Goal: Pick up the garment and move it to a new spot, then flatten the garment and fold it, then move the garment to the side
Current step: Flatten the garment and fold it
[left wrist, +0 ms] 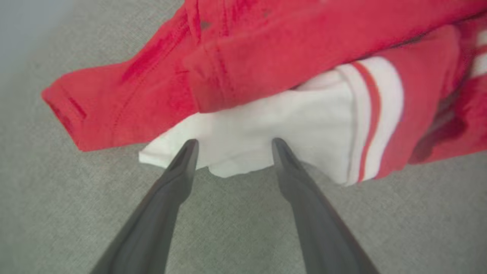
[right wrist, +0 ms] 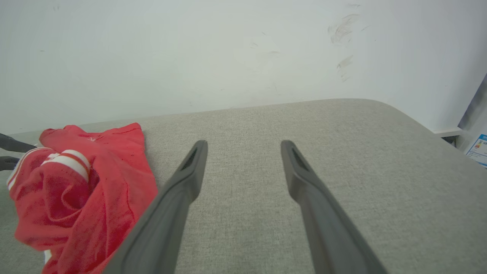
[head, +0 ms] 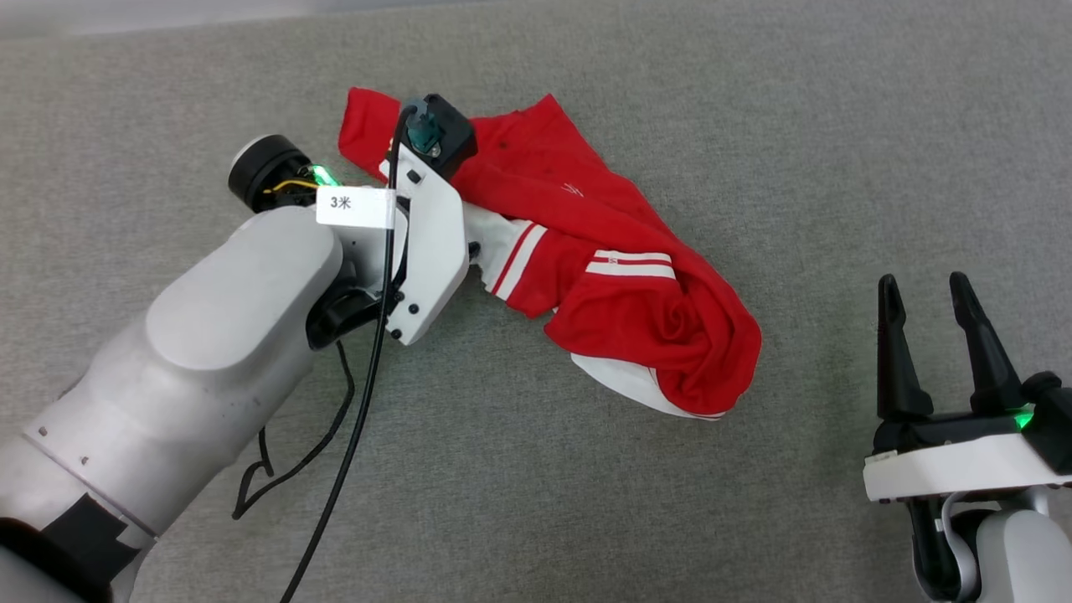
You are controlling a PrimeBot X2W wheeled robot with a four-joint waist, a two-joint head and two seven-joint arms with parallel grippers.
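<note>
Garment (head: 636,327) lies crumpled in a long bunched heap on the grey upholstered pad (head: 754,126). It runs diagonally from near the pad's far edge down toward the middle, not flattened, not folded

Red body fabric is on top. White sleeve with red-and-white striped trim (head: 632,264) pokes out mid-heap, and a second white patch shows at the near end. Chest letters and number are not readable in this pose

Left gripper (left wrist: 234,141): claw spread wide, nothing between the fingers. In the left wrist view both tips sit at the edge of a white sleeve (left wrist: 304,125), which lies flat on the pad under a red fold. Can't tell whether the tips touch the cloth or hover just over it

In the head view the left forearm (head: 209,335) reaches in from the near left corner. Its wrist is over the garment's left end and hides the fingers. A black cable (head: 360,419) hangs along the arm, with a white tag (head: 352,203) at the wrist

Right gripper (head: 922,280): claw spread, empty, near the pad's near right side, well apart from the garment. In the right wrist view it points across bare pad toward the white wall (right wrist: 190,57), with the garment off to its left and a rounded pad corner at far right
</note>
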